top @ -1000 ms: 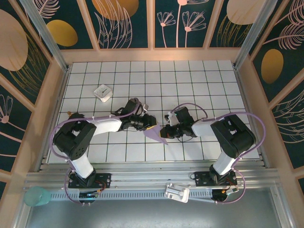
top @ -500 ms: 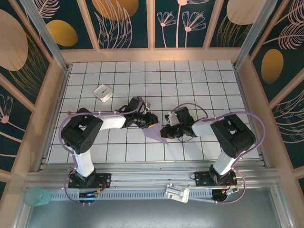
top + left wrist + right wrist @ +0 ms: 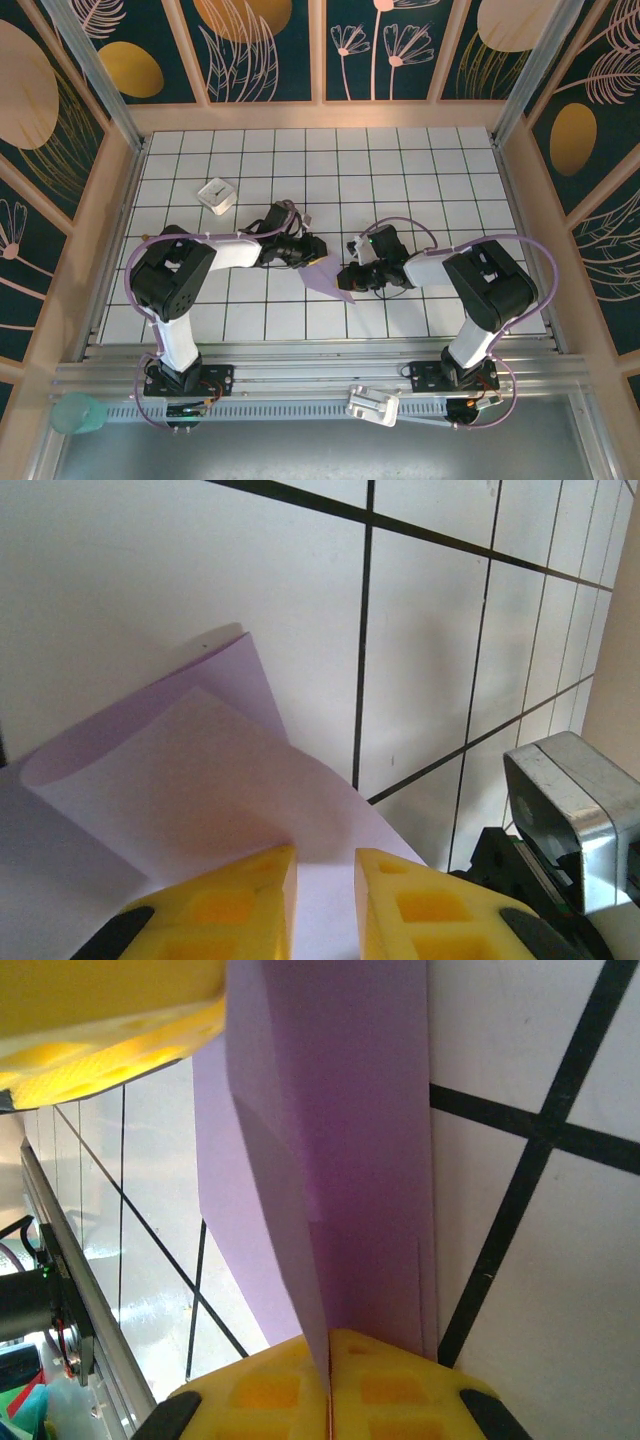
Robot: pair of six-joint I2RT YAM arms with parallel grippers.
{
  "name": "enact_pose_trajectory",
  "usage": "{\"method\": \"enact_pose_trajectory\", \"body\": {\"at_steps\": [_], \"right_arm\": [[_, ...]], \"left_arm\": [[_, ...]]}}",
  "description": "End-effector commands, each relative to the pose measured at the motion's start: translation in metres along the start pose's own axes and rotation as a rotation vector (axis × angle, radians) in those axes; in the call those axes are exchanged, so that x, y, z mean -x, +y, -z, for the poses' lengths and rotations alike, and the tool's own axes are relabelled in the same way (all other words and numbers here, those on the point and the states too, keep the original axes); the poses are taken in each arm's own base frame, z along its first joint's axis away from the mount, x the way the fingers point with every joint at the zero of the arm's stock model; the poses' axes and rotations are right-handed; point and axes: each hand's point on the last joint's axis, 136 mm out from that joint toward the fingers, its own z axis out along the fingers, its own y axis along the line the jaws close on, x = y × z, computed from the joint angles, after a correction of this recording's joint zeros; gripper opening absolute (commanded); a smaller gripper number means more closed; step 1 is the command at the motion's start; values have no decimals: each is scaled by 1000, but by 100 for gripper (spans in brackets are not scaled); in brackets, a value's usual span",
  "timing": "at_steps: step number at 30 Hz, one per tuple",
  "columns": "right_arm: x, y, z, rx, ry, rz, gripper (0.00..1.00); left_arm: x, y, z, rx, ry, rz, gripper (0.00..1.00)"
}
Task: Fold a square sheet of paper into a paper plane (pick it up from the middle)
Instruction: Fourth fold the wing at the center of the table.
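At the centre of the white tiled surface, seen from overhead, lies a lavender-purple sheet of thin paper, partly folded into a pointed shape whose tip points toward 5 o'clock. Two white-and-black robot arms reach in from the 6 o'clock edge and meet over it.

The left end effector sits at the paper's 11 o'clock corner. In the left wrist view it hangs just above the paper, slightly released: its yellow fingers stand a narrow gap apart, with flat paper showing through the gap. One layer of the sheet is folded over another, the crease running toward 10 o'clock. A grey metal housing on black hardware sits at 4 o'clock.

The right end effector meets the paper from 3 o'clock. In the right wrist view it is clenched on the paper, its yellow fingers pressed together at 6 o'clock with a raised fold pinched thin between them. The sheet runs up toward 12 o'clock, where a yellow finger of the left arm rests at 11 o'clock.

A small white block with a dark mark lies well apart, at 10 o'clock from the paper.
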Motion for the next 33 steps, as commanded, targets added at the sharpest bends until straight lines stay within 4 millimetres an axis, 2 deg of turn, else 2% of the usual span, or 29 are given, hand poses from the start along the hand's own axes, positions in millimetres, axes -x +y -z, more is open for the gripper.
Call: {"method": "enact_pose_trajectory", "body": {"at_steps": [1, 5, 8, 14, 19, 25, 33], "right_arm": [[-4, -7, 0, -5, 6, -25, 10], [-1, -4, 1, 5, -1, -21, 10], [-1, -4, 0, 5, 0, -23, 10], [1, -2, 0, 9, 0, -19, 10], [0, -3, 0, 6, 2, -22, 10], [-1, -5, 0, 3, 5, -24, 10], [0, -5, 1, -2, 3, -24, 11]], "left_arm": [[0, 10, 4, 28, -9, -12, 23], [0, -1, 11, -1, -22, -28, 24], [-4, -17, 15, -55, -24, -48, 25], [-22, -43, 10, -141, 12, -77, 30], [-24, -60, 8, -192, 14, -93, 33], [-16, -61, -3, -196, 17, -84, 33], [-7, -39, -13, -130, -17, -55, 32]]}}
